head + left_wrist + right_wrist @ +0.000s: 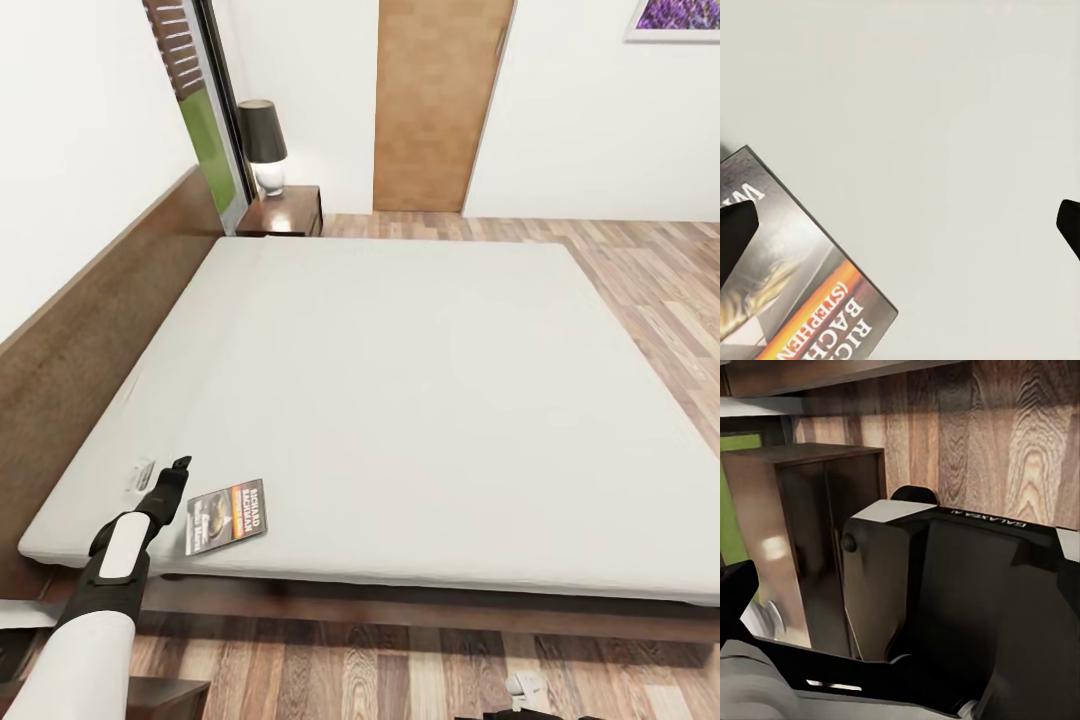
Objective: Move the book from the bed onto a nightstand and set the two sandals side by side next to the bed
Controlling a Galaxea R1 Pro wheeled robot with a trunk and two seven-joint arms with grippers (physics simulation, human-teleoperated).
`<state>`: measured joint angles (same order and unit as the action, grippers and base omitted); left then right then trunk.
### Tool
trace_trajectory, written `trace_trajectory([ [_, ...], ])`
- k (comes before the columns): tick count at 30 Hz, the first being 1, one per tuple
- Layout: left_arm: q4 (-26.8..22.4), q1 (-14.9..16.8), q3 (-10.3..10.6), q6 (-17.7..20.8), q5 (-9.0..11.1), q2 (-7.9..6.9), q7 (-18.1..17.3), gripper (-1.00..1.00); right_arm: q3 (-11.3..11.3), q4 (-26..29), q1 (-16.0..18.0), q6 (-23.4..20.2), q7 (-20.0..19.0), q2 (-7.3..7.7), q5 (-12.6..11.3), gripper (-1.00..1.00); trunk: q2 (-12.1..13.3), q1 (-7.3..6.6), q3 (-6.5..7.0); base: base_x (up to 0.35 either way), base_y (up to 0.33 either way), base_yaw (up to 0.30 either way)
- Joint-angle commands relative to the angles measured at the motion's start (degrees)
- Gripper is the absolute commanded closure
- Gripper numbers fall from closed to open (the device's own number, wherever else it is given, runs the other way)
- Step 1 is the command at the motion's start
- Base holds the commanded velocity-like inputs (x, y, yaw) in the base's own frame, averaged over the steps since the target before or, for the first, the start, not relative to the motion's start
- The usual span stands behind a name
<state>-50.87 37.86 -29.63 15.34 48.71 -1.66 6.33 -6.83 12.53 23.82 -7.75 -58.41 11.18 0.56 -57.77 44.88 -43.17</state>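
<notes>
The book point(226, 515) lies flat on the pale mattress of the bed point(420, 400), near its front left corner; its dark cover has an orange band point(802, 300). My left gripper point(176, 478) hovers just left of the book, open, with fingers spread wide. In the left wrist view my left gripper point(900, 225) has one fingertip point(735, 232) over the book's edge, and the other stands over bare mattress. A nightstand point(285, 212) stands at the bed's far corner, another point(160, 695) by my left arm. My right gripper point(527, 688) hangs low over the floor. The sandals are out of view.
A dark-shaded lamp point(264, 145) stands on the far nightstand, beside the window. A wooden door point(435, 100) is in the far wall. Wood-plank floor point(660, 270) runs to the right of the bed. The right wrist view shows a dark cabinet point(802, 540) and my own base point(960, 607).
</notes>
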Motion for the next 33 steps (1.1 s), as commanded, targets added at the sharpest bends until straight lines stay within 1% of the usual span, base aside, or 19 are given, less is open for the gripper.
trace_trajectory([
  [1, -0.1, 0.0, -0.1, 0.3, 0.6, 0.00, 0.4, -1.00, -0.4, 0.0, 0.0, -0.6, -0.3, -0.02, 0.1, -1.00, -0.4, 0.23, -0.23, 0.000, 0.000, 0.000],
  [28, -0.1, -0.2, -0.2, 0.3, 0.6, -0.10, 0.5, -1.00, -0.4, 0.0, 0.0, -0.6, -0.3, -0.02, 0.1, -1.00, -11.3, 6.16, -5.07, 0.000, 0.000, 0.000],
  [33, -0.1, -0.2, -0.2, 0.3, 0.6, -0.10, 0.5, -1.00, -0.4, 0.0, 0.0, -0.6, -0.3, -0.02, 0.1, -1.00, -11.3, 6.16, -5.07, 0.000, 0.000, 0.000],
])
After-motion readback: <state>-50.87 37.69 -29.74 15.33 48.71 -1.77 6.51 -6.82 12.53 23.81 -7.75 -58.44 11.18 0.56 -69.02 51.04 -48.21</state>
